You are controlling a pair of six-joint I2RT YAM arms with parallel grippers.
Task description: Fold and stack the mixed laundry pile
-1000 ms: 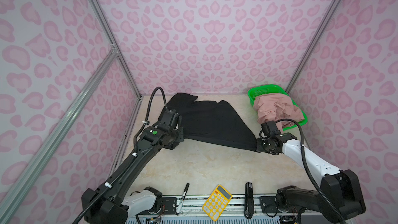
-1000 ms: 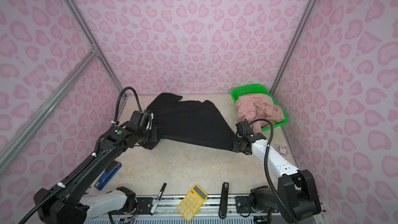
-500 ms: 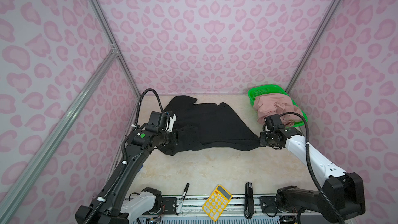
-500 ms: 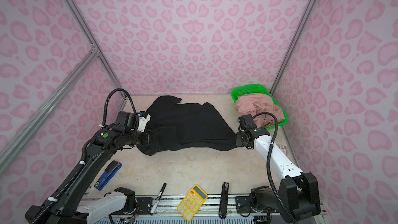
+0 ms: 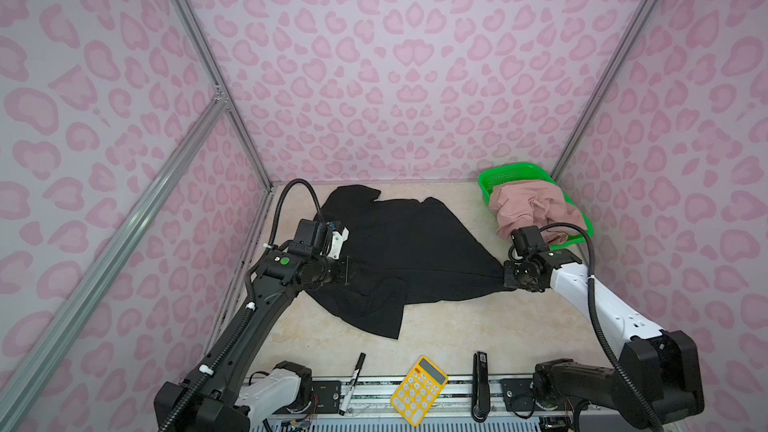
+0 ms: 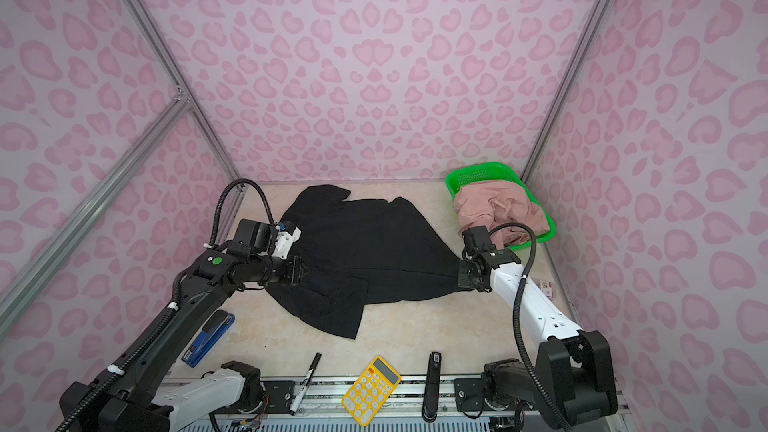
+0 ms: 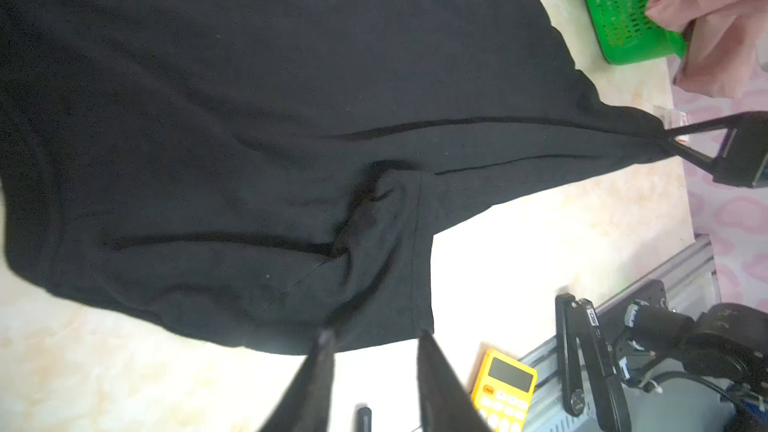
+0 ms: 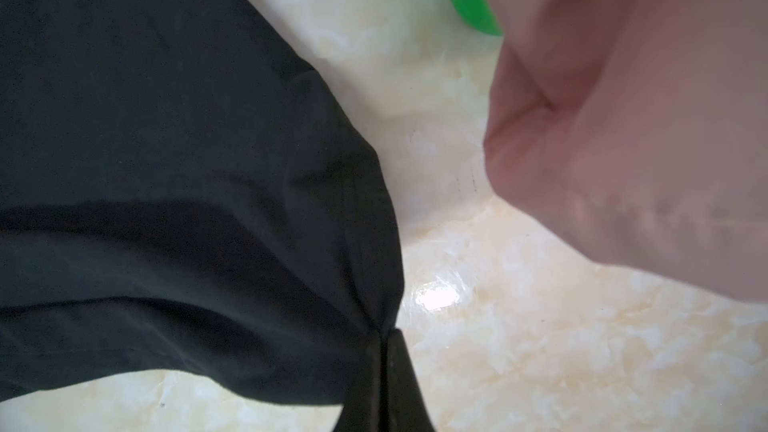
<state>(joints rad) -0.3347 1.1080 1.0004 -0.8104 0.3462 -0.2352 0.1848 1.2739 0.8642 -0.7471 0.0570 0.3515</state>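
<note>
Plain black shirt, dusty-pink garment, bright green mesh basket, cream marbled counter, yellow calculator, blue stapler, lilac walls blotched pink, my left claw and right claw both black.

R tool on blk garment

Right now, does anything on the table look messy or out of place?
Yes. The black garment lies rumpled, not flat: a flap near the open left gripper is doubled over, while the shut right gripper pinches its opposite corner. The pink garment spills over the rim of the green basket.
</note>
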